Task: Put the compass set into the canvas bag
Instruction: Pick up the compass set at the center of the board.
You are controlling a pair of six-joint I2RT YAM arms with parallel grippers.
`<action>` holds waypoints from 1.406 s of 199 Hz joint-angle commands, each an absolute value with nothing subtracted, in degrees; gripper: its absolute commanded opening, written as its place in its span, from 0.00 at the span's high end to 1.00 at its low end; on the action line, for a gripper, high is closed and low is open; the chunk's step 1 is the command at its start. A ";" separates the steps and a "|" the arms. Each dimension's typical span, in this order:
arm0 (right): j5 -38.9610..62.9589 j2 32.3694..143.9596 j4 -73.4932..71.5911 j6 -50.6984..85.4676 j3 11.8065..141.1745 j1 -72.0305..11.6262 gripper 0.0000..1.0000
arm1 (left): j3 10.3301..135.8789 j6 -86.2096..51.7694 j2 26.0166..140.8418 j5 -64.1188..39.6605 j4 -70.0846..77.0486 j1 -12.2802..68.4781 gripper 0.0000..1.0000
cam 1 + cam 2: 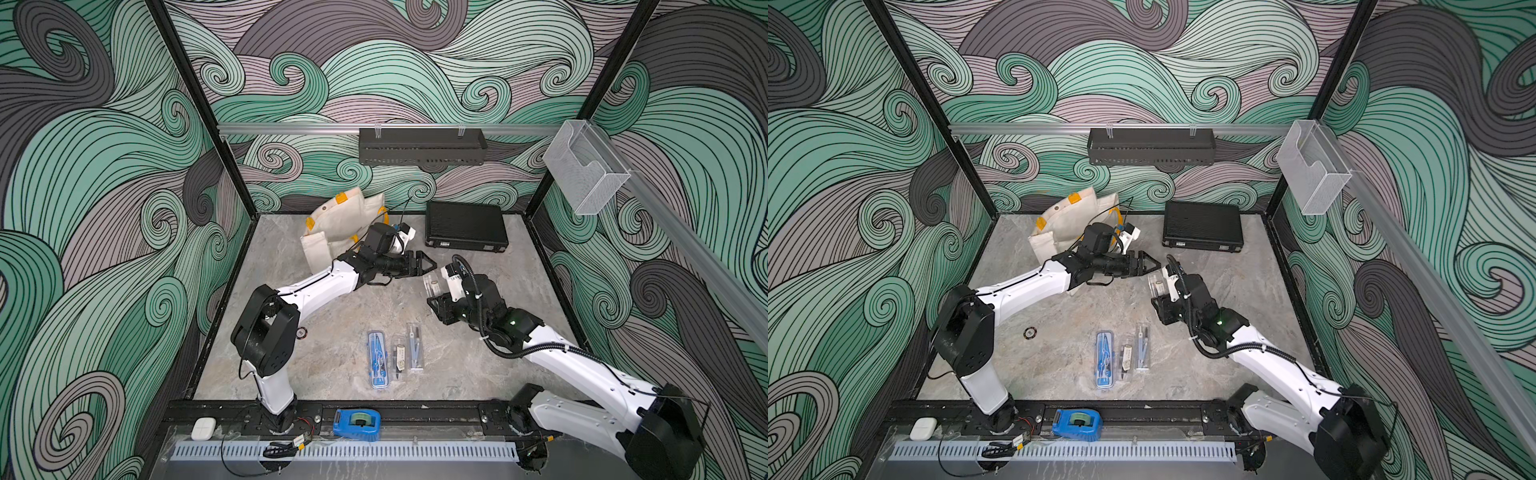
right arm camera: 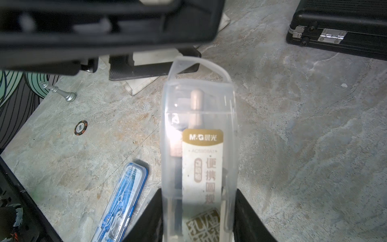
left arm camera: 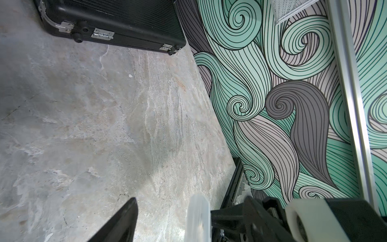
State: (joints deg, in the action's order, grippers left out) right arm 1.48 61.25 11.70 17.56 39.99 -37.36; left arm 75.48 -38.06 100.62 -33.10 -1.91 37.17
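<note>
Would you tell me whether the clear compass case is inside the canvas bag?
Out: the right gripper holds the clear compass case, apart from the canvas bag.

Off-white canvas bag [image 1: 332,224] with yellow tabs, black hard case [image 1: 465,226], clear compass set [image 2: 199,125] with gold-and-white label, blue compass case [image 1: 377,359], grey marbled tabletop [image 1: 332,316], teal-and-grey swirled walls [image 1: 104,166].

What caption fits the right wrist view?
Right gripper holds the clear compass set above the table, blue set lying on it.
</note>
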 commanded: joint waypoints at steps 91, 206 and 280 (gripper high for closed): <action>0.45 65.38 4.80 15.29 44.55 -36.91 0.57 | 76.35 -39.95 100.81 -35.24 -1.58 38.32 0.61; -0.06 66.33 4.36 15.39 44.30 -36.91 0.47 | 77.65 -37.33 100.60 -29.52 -6.06 38.07 0.84; 0.13 65.89 7.38 15.53 42.58 -36.91 0.36 | 84.82 -27.46 98.55 -19.28 -15.90 34.52 0.86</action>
State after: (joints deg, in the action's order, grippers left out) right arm 0.91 66.35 6.70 15.40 42.74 -37.04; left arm 80.27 -33.30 100.84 -24.69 -12.25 36.58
